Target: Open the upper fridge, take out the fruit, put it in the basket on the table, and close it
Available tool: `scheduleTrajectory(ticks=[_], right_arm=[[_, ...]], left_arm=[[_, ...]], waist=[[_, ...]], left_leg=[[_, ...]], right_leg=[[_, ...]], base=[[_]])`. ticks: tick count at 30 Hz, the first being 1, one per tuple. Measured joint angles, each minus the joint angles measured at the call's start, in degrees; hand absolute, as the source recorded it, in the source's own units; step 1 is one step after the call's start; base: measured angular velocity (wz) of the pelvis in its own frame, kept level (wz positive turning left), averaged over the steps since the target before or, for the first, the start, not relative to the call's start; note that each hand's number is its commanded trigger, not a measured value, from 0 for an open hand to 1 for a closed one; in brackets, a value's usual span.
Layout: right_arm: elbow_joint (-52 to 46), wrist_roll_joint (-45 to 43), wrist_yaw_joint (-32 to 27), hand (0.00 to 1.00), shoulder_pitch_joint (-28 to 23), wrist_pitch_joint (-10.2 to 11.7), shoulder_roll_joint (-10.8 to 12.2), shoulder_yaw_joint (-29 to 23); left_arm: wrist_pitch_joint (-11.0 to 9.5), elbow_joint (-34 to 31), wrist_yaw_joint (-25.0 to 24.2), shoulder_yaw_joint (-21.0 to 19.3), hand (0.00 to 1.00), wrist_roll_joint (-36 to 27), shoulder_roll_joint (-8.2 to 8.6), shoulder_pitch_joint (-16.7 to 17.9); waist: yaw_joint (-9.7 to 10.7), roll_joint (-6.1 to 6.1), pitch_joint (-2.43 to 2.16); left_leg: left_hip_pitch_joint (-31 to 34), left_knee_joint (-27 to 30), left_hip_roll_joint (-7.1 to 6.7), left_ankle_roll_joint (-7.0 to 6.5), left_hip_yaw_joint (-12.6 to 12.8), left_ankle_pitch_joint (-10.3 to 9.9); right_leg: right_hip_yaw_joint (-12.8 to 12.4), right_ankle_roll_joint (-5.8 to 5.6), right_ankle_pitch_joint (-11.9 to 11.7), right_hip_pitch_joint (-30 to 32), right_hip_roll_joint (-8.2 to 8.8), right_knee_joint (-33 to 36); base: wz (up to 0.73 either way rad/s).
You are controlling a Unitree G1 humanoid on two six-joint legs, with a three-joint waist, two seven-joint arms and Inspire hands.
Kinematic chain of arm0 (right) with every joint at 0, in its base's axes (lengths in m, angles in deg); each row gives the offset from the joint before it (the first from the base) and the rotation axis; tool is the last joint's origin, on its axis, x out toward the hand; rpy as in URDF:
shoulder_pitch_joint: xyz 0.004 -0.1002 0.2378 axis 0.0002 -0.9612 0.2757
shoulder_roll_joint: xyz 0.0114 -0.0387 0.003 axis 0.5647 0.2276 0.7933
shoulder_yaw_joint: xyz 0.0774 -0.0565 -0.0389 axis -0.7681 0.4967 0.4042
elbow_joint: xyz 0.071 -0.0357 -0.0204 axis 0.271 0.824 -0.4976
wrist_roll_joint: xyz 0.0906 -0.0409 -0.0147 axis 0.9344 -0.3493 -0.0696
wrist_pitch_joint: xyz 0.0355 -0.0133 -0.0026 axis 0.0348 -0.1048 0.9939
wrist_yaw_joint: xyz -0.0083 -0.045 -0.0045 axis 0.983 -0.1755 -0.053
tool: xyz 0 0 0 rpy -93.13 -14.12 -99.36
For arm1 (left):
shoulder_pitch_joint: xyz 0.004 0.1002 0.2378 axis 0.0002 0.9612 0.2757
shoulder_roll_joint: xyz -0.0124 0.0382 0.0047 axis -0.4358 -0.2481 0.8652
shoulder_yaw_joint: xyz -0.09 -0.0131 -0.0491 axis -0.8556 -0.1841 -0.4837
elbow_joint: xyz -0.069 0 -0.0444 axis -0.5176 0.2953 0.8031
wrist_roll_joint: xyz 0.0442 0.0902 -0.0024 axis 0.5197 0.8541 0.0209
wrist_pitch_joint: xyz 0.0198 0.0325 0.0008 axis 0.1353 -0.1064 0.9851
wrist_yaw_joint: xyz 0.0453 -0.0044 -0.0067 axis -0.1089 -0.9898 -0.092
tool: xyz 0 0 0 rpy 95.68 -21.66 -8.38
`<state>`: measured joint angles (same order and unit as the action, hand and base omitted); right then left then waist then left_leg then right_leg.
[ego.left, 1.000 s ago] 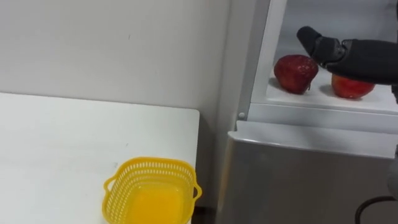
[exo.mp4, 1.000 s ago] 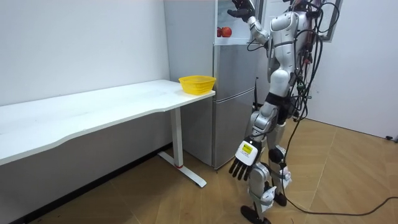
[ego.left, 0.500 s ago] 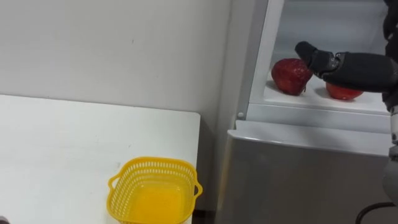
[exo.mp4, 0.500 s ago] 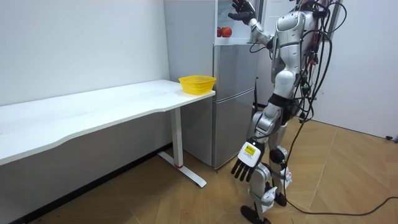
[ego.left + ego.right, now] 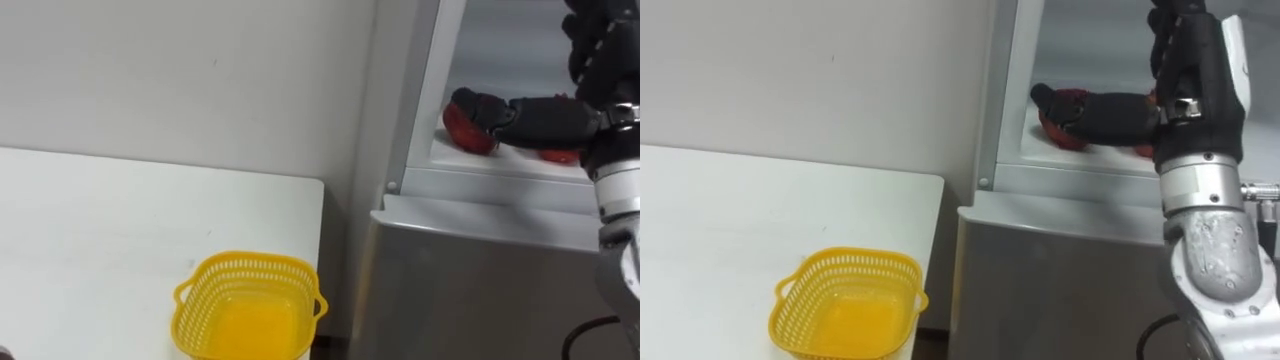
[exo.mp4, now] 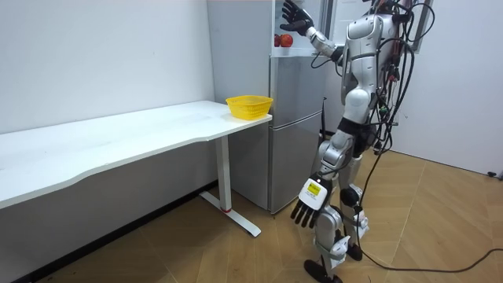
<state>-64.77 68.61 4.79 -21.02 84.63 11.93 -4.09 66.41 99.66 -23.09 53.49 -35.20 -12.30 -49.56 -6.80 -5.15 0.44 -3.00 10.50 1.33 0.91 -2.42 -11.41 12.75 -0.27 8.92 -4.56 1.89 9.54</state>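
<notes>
I've got a plain white wall (image 6: 102, 55) behind a long white table (image 6: 118, 141) w/ a white leg (image 6: 225, 177) on a flat foot. The floor (image 6: 440, 224) is light-brown wood, planks laid at angles. Rm evenly lit.

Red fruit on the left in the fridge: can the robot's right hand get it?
Probably yes. The right hand is in front of the open fridge, with its thumb right across the view of the red fruit. Nothing stands between them, so it looks within reach.
</notes>
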Motion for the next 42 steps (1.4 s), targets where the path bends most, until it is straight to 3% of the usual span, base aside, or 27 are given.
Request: scheduleTrajectory(ticks=[8, 19, 26, 31, 34, 42], right_arm=[[4.55, -0.06, 2.77, 0.00, 4.12, -0.89, -1.58, 2.21], [4.73, -0.21, 3.99, 0.00, 4.41, -1.34, -1.72, 2.25], [6.59, -0.56, 4.85, 0.00, 4.84, -1.47, -2.11, 2.24], [8.60, -0.57, 5.83, 0.00, 4.83, -1.78, -2.12, 2.24], [8.62, -0.50, 6.42, 0.00, 4.83, -2.13, -2.12, 2.74], [12.66, 1.09, 6.74, 0.00, 4.83, -1.96, -2.15, 4.32]], left_arm=[[0.51, -0.07, -2.06, 0.07, 0.00, 0.83, -0.09, -0.50], [0.75, -0.12, -5.05, 0.04, 0.00, 0.84, -0.83, -0.50], [0.95, -0.11, -5.91, -0.04, 0.00, 3.44, -1.00, -0.80], [2.34, -0.10, -6.56, 0.02, 0.00, 3.44, -1.22, -1.08], [3.26, -0.23, -6.55, 0.05, 0.00, 3.44, -1.22, -1.27], [3.21, -0.55, -6.00, 0.06, 0.00, 3.45, -1.47, -2.03]], waist=[[-0.20, -1.09, -0.39], [-1.12, -2.23, 0.05], [-1.20, -2.13, 0.11], [-1.26, -1.87, 0.14], [-1.30, -1.52, -0.06], [-1.27, -1.30, -0.19]], left_leg=[[0.33, 0.31, 0.02, -0.01, -0.08, 0.00], [0.90, 0.34, -0.01, 0.01, -0.77, -0.01], [1.38, 0.85, 0.00, 0.02, -1.04, -0.02], [1.46, 0.88, 0.00, 0.04, -1.07, -0.03], [1.32, 0.88, 0.01, 0.04, -1.05, -0.02], [0.83, 1.04, -0.02, 0.03, -1.02, -0.01]], right_leg=[[0.11, 0.00, 0.00, 0.30, 0.02, 0.07], [0.86, 0.01, -0.01, 0.55, 0.04, 0.05], [1.54, 0.01, -0.01, 0.63, 0.04, 0.04], [1.57, 0.02, -0.01, 0.64, 0.04, 0.04], [1.56, 0.03, -0.02, 0.65, 0.04, 0.05], [1.50, 0.04, -0.02, 0.19, 0.09, 0.11]], base=[[0.00], [0.02], [0.03], [0.00], [0.00], [0.00]])
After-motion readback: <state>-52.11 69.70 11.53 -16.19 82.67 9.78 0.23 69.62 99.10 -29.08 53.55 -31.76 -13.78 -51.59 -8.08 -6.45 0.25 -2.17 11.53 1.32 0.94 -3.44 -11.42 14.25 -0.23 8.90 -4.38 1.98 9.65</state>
